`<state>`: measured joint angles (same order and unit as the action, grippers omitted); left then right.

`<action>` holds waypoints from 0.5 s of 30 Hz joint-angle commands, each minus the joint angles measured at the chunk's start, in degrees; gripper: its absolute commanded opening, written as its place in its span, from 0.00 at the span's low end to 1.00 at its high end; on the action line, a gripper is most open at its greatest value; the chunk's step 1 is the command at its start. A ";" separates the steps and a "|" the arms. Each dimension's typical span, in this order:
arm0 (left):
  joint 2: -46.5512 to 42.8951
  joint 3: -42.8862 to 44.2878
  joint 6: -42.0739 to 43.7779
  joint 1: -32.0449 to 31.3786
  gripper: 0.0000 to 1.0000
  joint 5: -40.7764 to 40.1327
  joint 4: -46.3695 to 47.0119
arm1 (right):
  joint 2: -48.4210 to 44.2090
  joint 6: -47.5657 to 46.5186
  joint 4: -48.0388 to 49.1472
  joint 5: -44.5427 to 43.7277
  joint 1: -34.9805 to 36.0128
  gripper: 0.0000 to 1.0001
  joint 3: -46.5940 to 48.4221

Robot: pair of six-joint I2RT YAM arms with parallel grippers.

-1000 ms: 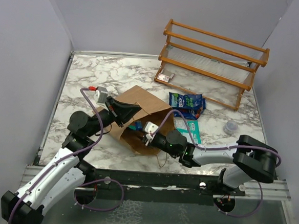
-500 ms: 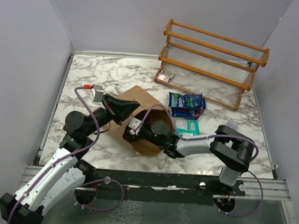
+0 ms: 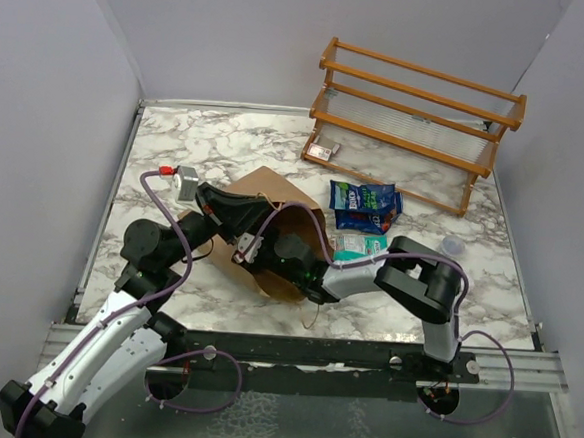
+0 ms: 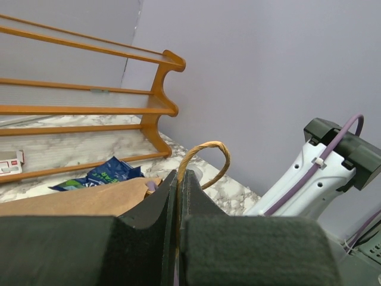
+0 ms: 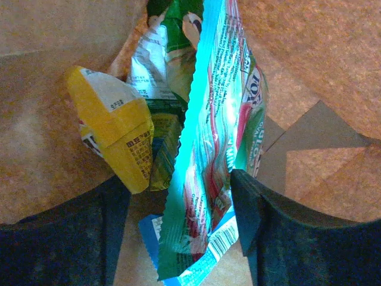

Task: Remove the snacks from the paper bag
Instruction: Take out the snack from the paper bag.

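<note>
Snacks [image 5: 169,113] lie inside the bag [image 3: 270,189]; right fingers [image 5: 265,238] stand spread either side of a teal packet [image 5: 208,155], while left fingers [image 4: 149,208] pinch the bag's cord handle.

Soft, even light; amber tint inside the paper bag [image 5: 309,59].

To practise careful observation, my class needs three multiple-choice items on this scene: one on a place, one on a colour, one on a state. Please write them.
1. Where is the right hand?
A) up in the air
B) inside the paper bag
C) folded back at its base

2. The packet that this hand straddles is mostly:
A) teal-green
B) red
C) black

3. The left hand is:
A) wide open
B) out of view
C) shut on the bag's handle

Key: B, brown paper surrounds it; A, the right wrist view shows the colour; C, its wrist view shows it clamped on the cord handle.
</note>
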<state>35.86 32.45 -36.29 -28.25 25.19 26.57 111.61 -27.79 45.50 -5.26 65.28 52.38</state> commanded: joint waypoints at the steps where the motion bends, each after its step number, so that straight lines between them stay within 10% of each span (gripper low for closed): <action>1: -1.40 0.91 1.07 -0.14 0.00 -0.23 1.46 | 2.54 -1.22 0.65 -3.15 0.02 0.61 3.36; 7: -2.70 1.08 3.16 -0.14 0.00 -2.56 -1.05 | -1.82 -0.26 -0.31 -3.61 -0.05 0.23 1.50; 15: -6.15 -0.55 5.89 -0.14 0.00 -9.44 -3.63 | -10.77 2.16 -2.71 -3.50 -0.15 0.03 -4.47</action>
<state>32.10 32.40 -32.80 -28.25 21.06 23.62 106.52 -27.79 43.11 -7.90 65.14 50.57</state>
